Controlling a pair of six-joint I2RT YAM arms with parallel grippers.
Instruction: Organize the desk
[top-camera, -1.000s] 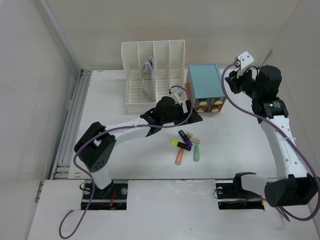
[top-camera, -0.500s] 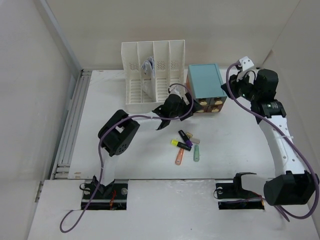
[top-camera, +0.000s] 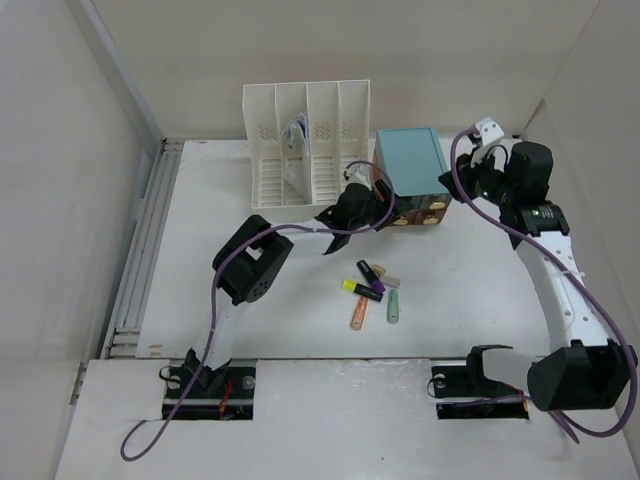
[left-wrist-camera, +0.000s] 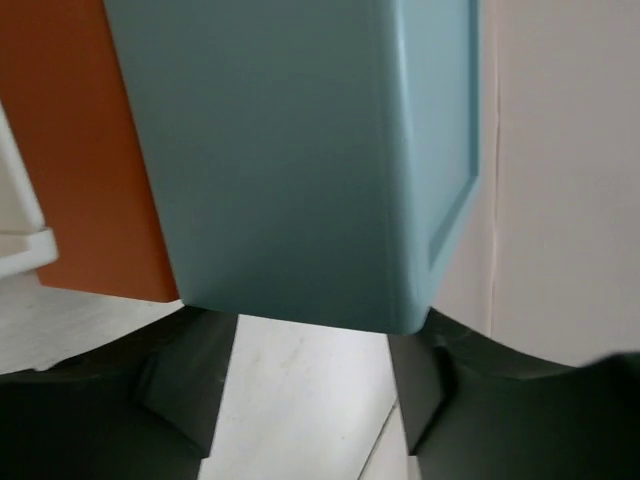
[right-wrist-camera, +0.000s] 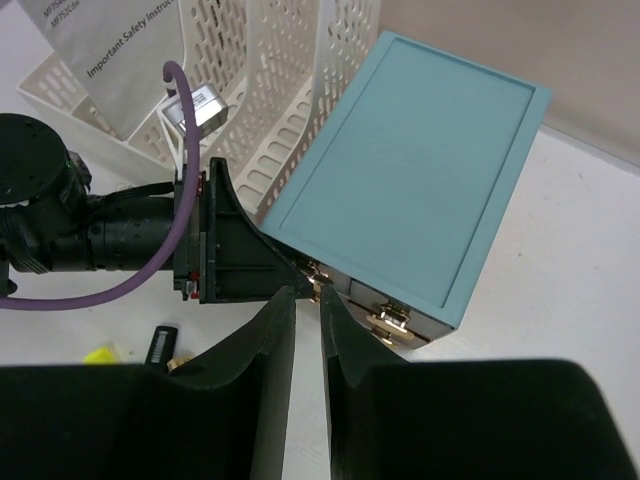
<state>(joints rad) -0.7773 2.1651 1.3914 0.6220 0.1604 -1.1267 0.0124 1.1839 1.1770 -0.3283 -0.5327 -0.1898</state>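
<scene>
The desk (top-camera: 480, 290) is a white tabletop with a ridged rail (top-camera: 145, 240) on its left edge. A teal-topped drawer box (top-camera: 410, 170) stands at the back, next to a white file rack (top-camera: 305, 150). My left gripper (top-camera: 376, 205) is open at the box's front left corner. In the left wrist view the box (left-wrist-camera: 290, 160) fills the frame and the open gripper (left-wrist-camera: 312, 345) straddles its lower corner. My right gripper (top-camera: 465, 178) hovers at the box's right side. In the right wrist view it (right-wrist-camera: 308, 298) looks shut and empty above the box's drawer front (right-wrist-camera: 400, 325).
Several highlighters and pens (top-camera: 372, 288) lie loose mid-desk, in front of the box. Papers (top-camera: 295, 132) stand in one slot of the file rack. White walls surround the desk. Two cut-outs (top-camera: 210, 385) at the front edge hold the arm bases.
My left arm has drawn its elbow back and swung its gripper up against the drawer box's front left corner. My right gripper has shifted slightly lower beside the box.
</scene>
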